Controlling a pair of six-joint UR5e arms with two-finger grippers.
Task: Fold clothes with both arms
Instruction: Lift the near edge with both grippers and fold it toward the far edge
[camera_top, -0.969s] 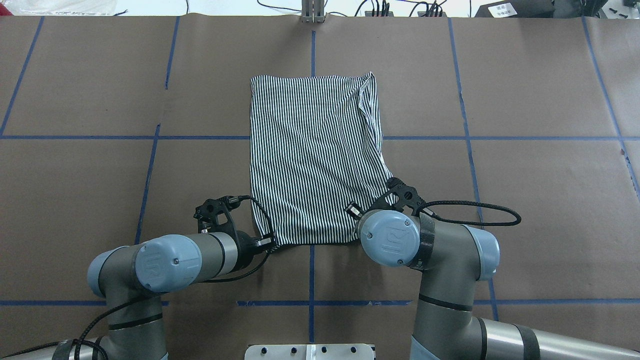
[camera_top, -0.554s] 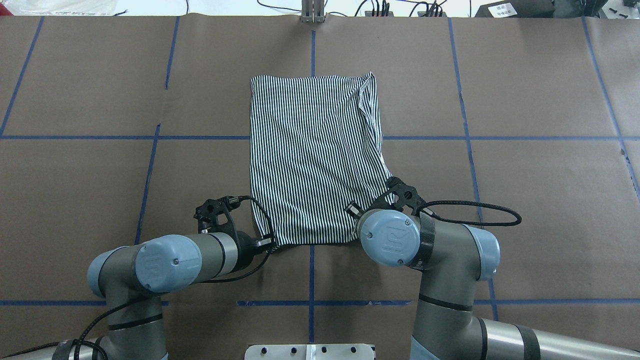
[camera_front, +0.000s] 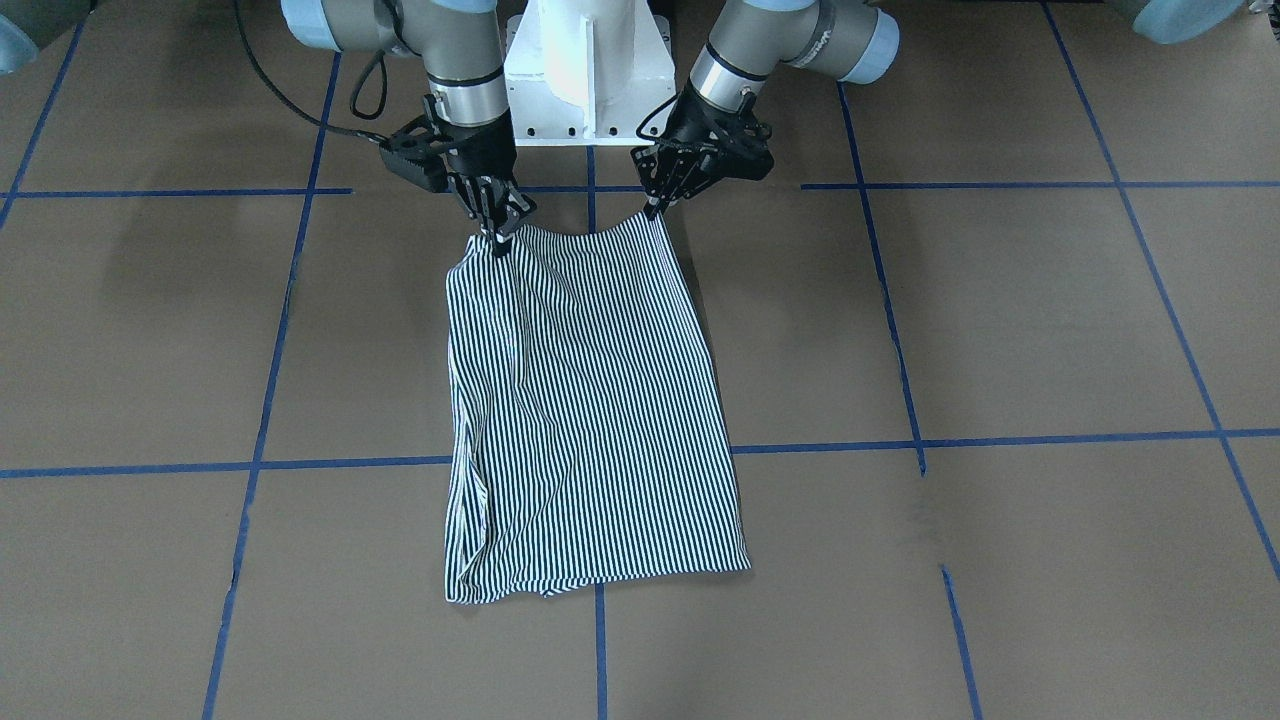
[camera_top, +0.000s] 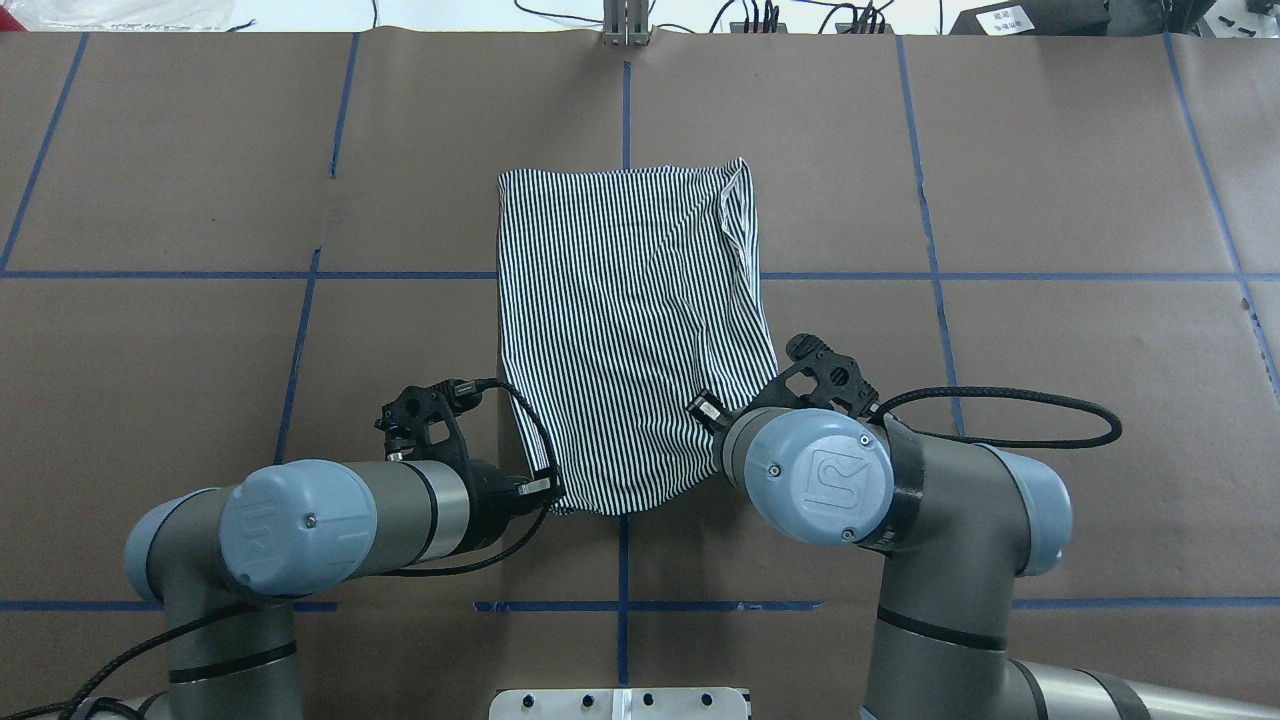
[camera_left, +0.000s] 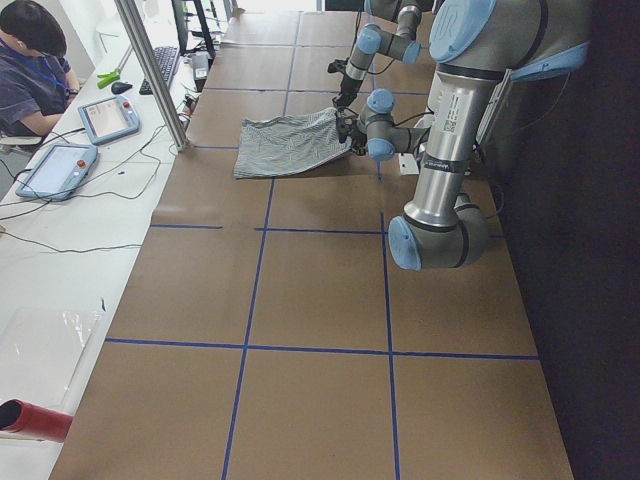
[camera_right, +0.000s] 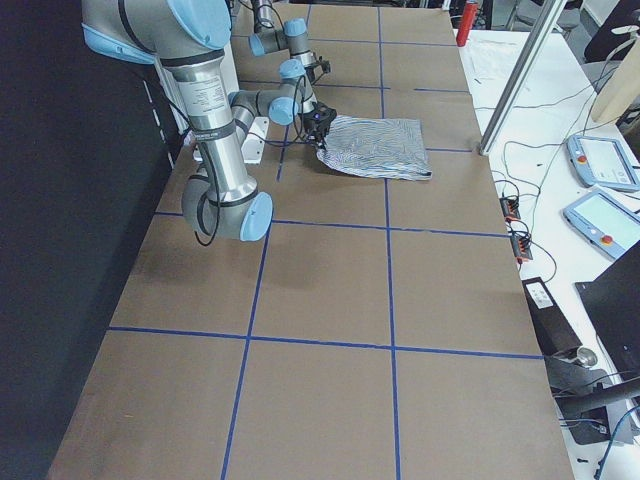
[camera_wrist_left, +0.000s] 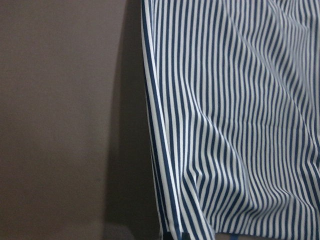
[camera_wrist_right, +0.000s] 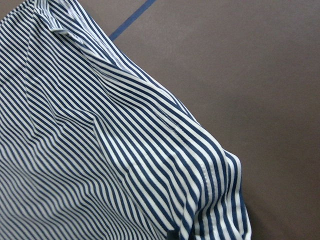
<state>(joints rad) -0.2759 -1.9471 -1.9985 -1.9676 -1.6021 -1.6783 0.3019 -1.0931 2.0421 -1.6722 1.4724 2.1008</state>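
Over brown table (camera_front: 1000, 300), left jaws and right jaws pinch shirt (camera_front: 590, 400) (robot-side corners).

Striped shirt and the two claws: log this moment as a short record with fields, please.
garment: striped shirt, folded to a narrow rectangle on the brown table
left claw: shut on the near corner on the robot's left
right claw: shut on the other near corner
near edge: held up off the table by both claws
far edge: lying flat on the table

One shirt (camera_top: 630, 330), two arms (camera_top: 400, 505)
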